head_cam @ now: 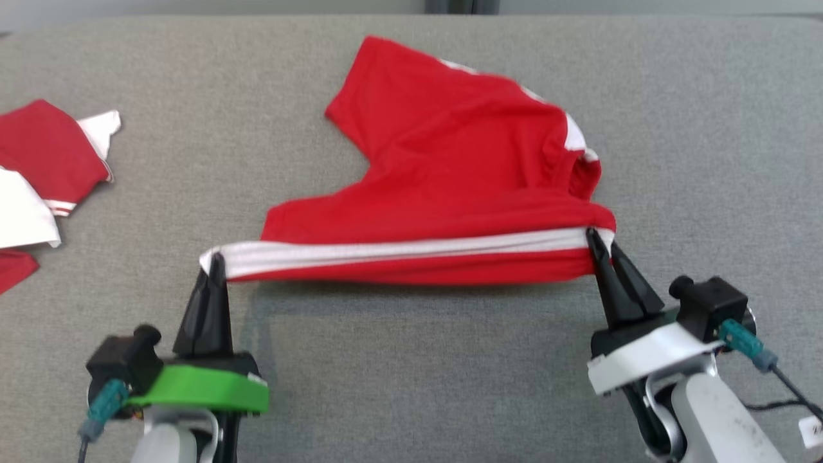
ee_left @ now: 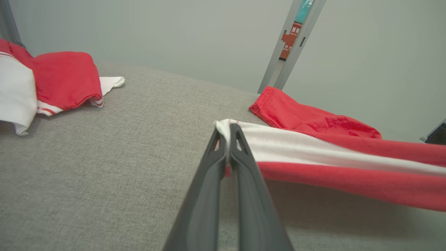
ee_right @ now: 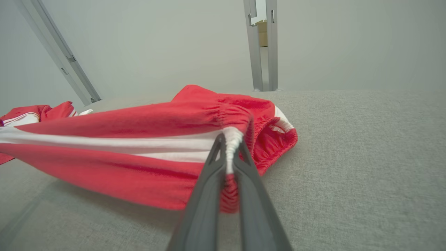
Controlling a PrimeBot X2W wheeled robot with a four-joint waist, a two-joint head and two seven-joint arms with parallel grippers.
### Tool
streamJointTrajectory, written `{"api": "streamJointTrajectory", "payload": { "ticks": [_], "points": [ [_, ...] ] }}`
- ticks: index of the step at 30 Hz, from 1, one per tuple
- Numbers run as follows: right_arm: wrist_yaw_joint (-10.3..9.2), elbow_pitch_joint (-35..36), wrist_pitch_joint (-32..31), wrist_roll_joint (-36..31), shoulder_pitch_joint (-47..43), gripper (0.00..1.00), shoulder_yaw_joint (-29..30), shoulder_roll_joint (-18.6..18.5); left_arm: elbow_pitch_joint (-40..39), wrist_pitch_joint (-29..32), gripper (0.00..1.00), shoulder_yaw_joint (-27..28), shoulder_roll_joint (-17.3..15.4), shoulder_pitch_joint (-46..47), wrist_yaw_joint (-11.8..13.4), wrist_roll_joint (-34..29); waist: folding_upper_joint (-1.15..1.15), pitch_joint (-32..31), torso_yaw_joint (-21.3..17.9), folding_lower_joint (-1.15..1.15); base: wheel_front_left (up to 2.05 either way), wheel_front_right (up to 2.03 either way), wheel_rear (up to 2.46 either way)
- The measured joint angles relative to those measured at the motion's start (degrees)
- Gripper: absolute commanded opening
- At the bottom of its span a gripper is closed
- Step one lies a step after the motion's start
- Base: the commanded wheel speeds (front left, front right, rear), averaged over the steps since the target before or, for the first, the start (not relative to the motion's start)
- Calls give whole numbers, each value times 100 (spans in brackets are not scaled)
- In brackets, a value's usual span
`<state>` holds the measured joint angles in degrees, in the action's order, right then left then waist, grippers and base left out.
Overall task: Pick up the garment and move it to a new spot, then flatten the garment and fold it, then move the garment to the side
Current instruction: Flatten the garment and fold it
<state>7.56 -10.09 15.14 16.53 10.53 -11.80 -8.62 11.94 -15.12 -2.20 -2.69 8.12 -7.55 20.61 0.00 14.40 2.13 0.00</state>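
Observation:
The garment (head_cam: pixel 450 173) is a pair of red shorts with a white side stripe, lying in the middle of the grey table with its near edge lifted and stretched taut. My left gripper (head_cam: pixel 215 260) is shut on the stripe's left end, at the leg hem (ee_left: pixel 226 127). My right gripper (head_cam: pixel 595 241) is shut on the right end, at the gathered waistband (ee_right: pixel 231 139). The far part of the garment (ee_right: pixel 209 108) rests crumpled on the table, one leg pointing away from me.
Other red and white clothes (head_cam: pixel 45 167) lie heaped at the table's left edge, also visible as a pile (ee_left: pixel 45 80) in the left wrist view. The grey table (head_cam: pixel 418 386) spreads wide in front and to the right. A metal post (ee_right: pixel 261 45) stands behind the far edge.

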Motion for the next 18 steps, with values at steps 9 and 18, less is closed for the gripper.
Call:
{"api": "streamJointTrajectory", "payload": {
  "ticks": [9, 18],
  "points": [
    [5, -36, -1, 40, -1076, 0, -30, 112, 15, 0, 0, 54, 8, -1146, -2, -57, 0, -812, 82, 0, 0, 0, 0],
    [7, 21, -1, 226, -1648, 0, -59, 263, -116, 0, 0, 200, 12, -1545, -5, -54, 0, -1346, 134, -1, 0, 0, 0]
  ]
}}
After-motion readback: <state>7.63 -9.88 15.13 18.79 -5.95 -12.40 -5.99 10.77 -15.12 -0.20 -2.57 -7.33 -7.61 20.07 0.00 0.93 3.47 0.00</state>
